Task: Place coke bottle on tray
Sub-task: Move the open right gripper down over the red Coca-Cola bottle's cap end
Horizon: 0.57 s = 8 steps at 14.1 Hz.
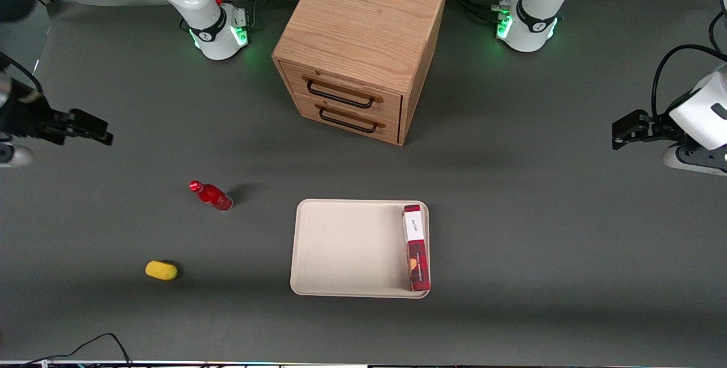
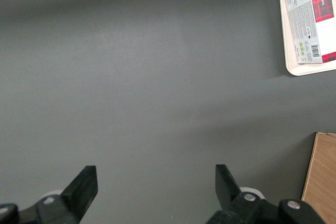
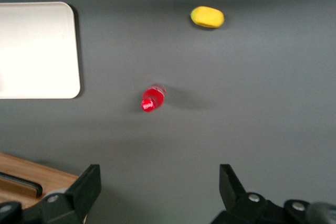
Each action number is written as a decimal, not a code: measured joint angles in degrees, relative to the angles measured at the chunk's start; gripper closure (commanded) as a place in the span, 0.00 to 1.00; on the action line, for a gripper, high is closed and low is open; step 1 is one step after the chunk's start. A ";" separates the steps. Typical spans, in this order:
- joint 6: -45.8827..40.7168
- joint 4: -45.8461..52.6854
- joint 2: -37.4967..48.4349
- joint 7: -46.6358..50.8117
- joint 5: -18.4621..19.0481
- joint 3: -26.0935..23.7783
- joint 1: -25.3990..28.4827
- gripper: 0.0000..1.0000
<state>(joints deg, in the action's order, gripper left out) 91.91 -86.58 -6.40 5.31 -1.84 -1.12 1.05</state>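
Observation:
The coke bottle (image 1: 211,195) (image 3: 153,98) is small, glossy and red, and stands upright on the grey table between the tray and the working arm's end. The cream tray (image 1: 346,249) (image 3: 37,51) lies flat, nearer the front camera than the wooden cabinet. My gripper (image 1: 93,128) (image 3: 157,182) hangs high over the table toward the working arm's end, farther from the front camera than the bottle and well apart from it. Its fingers (image 3: 86,184) are spread wide and hold nothing.
A long red plaid box (image 1: 416,247) (image 2: 315,14) lies in the tray along the rim toward the parked arm. A yellow oval object (image 1: 162,270) (image 3: 207,17) lies nearer the front camera than the bottle. A wooden two-drawer cabinet (image 1: 358,44) stands mid-table, both drawers closed.

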 measured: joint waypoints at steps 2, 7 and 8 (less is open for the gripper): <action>8.40 -7.12 0.37 0.74 -0.29 -1.45 0.01 0.00; 25.62 -20.75 0.35 4.00 -0.31 -5.08 0.13 0.01; 29.24 -23.37 0.34 4.03 -0.31 -5.43 0.14 0.01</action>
<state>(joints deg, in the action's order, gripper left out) 121.15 -109.94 -6.06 9.34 -2.15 -6.56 1.18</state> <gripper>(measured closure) 0.004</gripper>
